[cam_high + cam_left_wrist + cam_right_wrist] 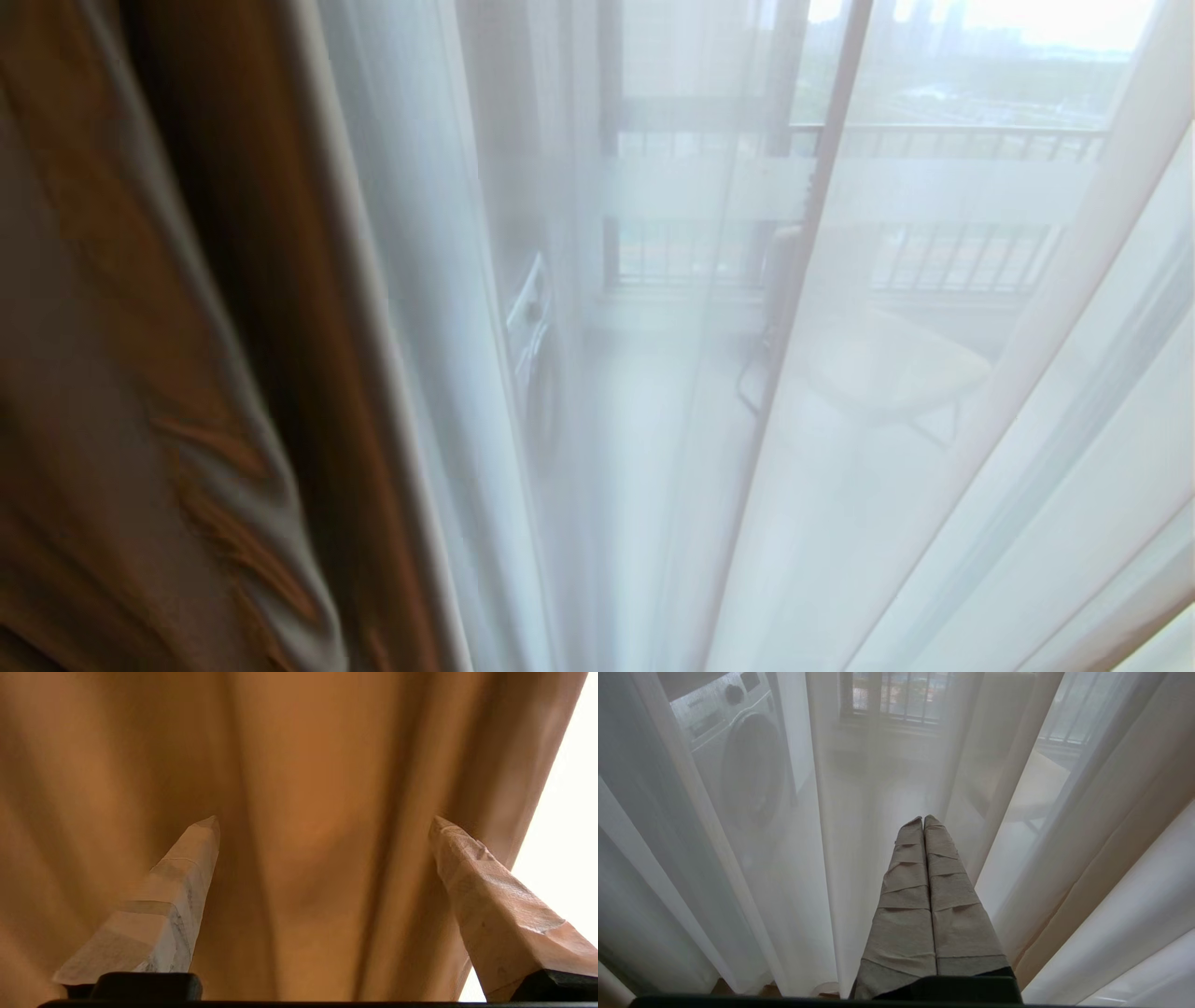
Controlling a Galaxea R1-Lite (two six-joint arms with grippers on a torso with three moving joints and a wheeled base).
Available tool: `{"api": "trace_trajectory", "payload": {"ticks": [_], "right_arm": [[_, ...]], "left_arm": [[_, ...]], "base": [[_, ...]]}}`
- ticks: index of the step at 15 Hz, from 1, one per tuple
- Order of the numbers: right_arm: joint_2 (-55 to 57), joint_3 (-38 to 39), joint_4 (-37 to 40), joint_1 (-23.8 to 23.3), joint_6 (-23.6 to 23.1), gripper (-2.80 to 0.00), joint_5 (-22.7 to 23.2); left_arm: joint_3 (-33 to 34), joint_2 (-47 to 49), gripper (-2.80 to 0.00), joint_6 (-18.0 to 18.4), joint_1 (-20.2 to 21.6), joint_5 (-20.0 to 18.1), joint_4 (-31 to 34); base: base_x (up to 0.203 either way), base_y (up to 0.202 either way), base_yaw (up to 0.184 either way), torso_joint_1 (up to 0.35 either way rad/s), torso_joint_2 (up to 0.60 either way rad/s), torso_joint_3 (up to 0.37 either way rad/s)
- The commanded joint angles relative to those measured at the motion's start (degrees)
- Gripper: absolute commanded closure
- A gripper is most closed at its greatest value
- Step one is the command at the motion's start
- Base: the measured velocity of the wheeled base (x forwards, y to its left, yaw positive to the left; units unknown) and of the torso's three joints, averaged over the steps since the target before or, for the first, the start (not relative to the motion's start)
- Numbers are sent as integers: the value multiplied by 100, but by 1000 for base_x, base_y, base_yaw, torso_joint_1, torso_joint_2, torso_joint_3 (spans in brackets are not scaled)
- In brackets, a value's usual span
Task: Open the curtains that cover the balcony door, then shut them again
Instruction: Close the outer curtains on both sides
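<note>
We see the curtains fill the whole head view. The drape (159,373) hangs in heavy folds on the left side; its colour reads tan-brown here. The sheers (934,523) cover the rest, from the drape's edge across to the right border, falling in long pleats.

Behind the sheers we see the door (822,187) as a dark upright frame bar with a pale horizontal band across the glass. Its outline is blurred by the fabric, so we hedge on any finer detail.

Beyond the glass, a railing (962,140) runs across the upper right. A chair (896,369) with a pale seat stands below it. A washer (738,756) stands to the left, near the drape's edge; its round door faces the room.

The left gripper (324,821) faces the drape at close range. Its jaws stand wide apart with nothing between them; drape folds fill the wrist view behind the fingers (173,896). We cannot tell whether the tips touch the fabric.

The right gripper (923,819) points at the sheers. Its jaws are pressed together, holding nothing, and the taped fingers (906,896) lie flush against each other.
</note>
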Motion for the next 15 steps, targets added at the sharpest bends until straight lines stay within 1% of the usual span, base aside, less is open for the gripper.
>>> {"api": "trace_trajectory", "payload": {"ticks": [1,6,7,9,12,15], "right_arm": [[-2,0,5,1,-2,0,5],[-2,0,3,1,-9,0,5],[-2,0,-4,1,-2,0,5],[-2,0,-4,1,-9,0,5],[-2,0,-4,1,-2,0,5],[-2,0,-4,1,-2,0,5]], "left_arm": [[214,-430,-280,-1,2,-9,24],[190,-409,-280,-1,-7,-62,12],[203,-440,0,-1,-16,-71,19],[206,-459,0,-19,-7,-19,23],[377,-477,0,-322,1,6,23],[845,-471,0,-326,2,1,12]], "base": [[0,0,0,0,0,0],[0,0,0,0,0,0],[0,0,0,0,0,0],[0,0,0,0,0,0],[0,0,0,0,0,0],[0,0,0,0,0,0]]}}
